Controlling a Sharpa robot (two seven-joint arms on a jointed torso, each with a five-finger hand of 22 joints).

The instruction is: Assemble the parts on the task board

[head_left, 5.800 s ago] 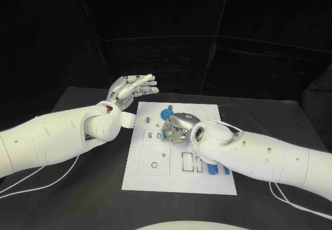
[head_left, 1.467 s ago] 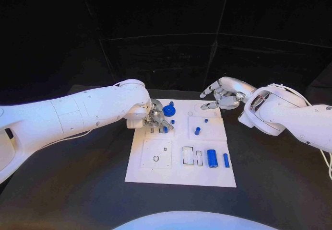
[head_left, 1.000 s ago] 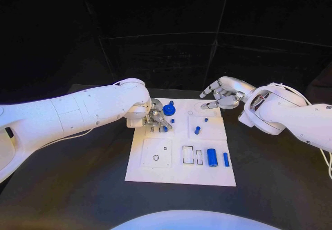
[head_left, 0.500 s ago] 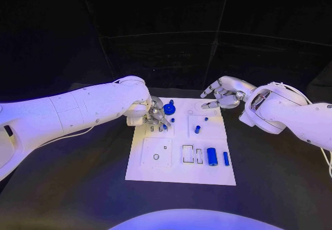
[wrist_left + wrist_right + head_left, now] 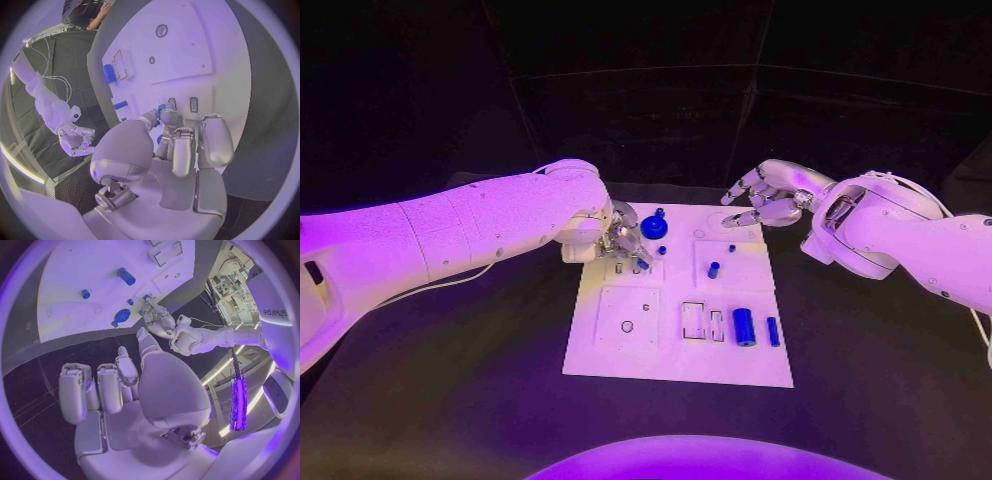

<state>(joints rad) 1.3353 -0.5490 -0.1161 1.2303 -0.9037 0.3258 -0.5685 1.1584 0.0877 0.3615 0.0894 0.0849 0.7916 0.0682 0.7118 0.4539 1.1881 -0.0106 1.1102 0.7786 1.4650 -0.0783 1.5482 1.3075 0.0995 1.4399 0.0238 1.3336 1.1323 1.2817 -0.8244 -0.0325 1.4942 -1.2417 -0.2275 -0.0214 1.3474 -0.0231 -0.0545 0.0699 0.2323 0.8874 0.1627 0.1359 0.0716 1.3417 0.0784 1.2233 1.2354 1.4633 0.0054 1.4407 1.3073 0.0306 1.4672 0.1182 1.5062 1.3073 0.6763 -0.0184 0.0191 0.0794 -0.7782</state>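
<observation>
White task board [image 5: 678, 360] flat at desk [image 5: 444, 400] centre. Blue parts spread over it: gear-like piece [image 5: 653, 228] near far edge, short peg [image 5: 713, 269] upright mid-board, two cylinders [image 5: 746, 327] lying at near right. Left hand [image 5: 623, 243] low over board's far-left corner, fingertips [image 5: 167, 116] bunched on a small blue part [image 5: 642, 265] by the slots, probably to seat it; grip itself not resolvable. Right hand [image 5: 764, 198] raised off far-right corner, fingers loosely curled, holding nothing, likely parked clear to leave working room.
</observation>
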